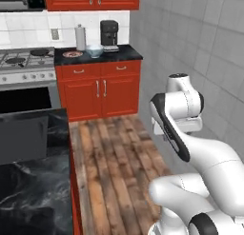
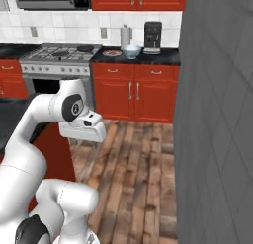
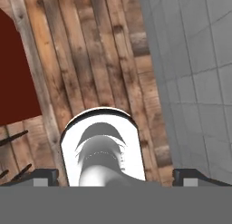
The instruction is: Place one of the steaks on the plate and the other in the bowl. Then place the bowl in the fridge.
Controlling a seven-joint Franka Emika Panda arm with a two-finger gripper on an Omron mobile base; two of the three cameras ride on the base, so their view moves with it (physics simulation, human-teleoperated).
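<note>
The plate [image 1: 72, 53] [image 2: 112, 53], small with a red rim, lies on the far black counter [image 1: 125, 52]. The pale bowl [image 1: 94, 50] [image 2: 131, 51] stands just right of it. At this distance I cannot make out the steaks. The fridge is out of view. My gripper [image 3: 115, 177] is open, with its dark fingertips [image 3: 45, 176] wide apart and nothing between them. It points down at the wooden floor [image 3: 86, 60], far from the counter. My arm is folded close over the base, with the hand [image 2: 83, 127] low in front.
A stove [image 1: 24, 60] stands left of the far counter, which also carries a coffee machine [image 1: 109, 33] and a canister [image 1: 80, 37]. A black-topped island [image 1: 28, 181] lies close on the left. A grey tiled wall [image 2: 212, 114] rises on the right, with wooden floor [image 1: 114, 158] between.
</note>
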